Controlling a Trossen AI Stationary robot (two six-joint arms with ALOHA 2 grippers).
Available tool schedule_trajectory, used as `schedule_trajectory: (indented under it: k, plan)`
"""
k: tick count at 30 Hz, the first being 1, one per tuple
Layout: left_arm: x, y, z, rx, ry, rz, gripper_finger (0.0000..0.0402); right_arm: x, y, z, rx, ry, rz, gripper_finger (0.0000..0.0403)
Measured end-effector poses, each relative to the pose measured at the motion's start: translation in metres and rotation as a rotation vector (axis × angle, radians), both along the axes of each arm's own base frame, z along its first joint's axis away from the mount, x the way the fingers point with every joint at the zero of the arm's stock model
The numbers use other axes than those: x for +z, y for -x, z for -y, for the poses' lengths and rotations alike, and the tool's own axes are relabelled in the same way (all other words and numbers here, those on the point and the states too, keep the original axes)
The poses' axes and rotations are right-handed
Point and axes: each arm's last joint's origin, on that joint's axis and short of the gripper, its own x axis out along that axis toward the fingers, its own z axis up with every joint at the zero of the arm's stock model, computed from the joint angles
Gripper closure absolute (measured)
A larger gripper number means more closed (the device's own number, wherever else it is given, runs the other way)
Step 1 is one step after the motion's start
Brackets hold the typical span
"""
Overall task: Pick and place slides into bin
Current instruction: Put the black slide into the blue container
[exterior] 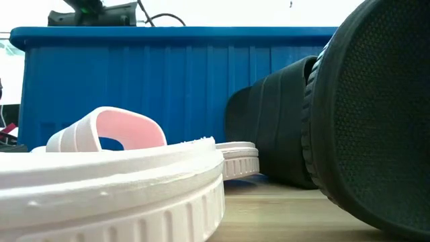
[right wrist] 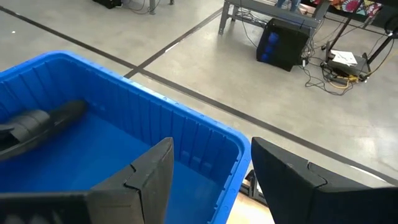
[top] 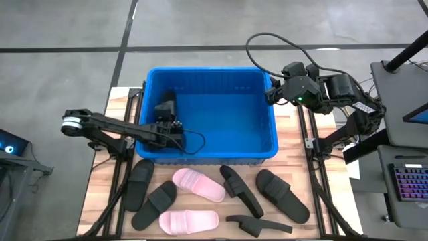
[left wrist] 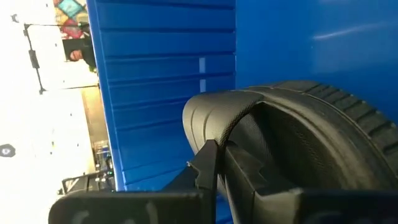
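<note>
1. Left gripper (top: 168, 120): inside bin (top: 267, 144), fingers clamped on black slide (left wrist: 298, 143).
2. Right gripper (top: 273, 94): above bin's far right corner, fingers wide, holding nothing.
3. Remaining slides (top: 200, 184): on table (top: 294, 167), just beside bin's near wall.

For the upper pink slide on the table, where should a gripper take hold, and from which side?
Grip the pink slide by its wide strap, coming from above. The low view shows the strap arching up off the sole with a gap beneath, so one finger could probably slip under it.
</note>
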Motion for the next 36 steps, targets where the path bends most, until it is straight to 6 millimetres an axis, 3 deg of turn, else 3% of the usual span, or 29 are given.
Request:
schedule_trajectory:
  k: [13,18,36]
  plan:
    - [-0.015,-0.003,-0.005,-0.007,0.046,-0.056,0.0401,0.000,0.000,0.000,-0.007,-0.006,0.012,0.0197]
    - [-0.022,-0.005,-0.006,-0.020,0.156,-0.055,0.0401,0.000,0.000,0.000,-0.007,-0.006,0.013,0.0197]
    - [-0.049,-0.013,-0.010,0.001,0.158,-0.094,0.0401,0.000,0.000,0.000,-0.007,-0.006,0.013,0.0197]
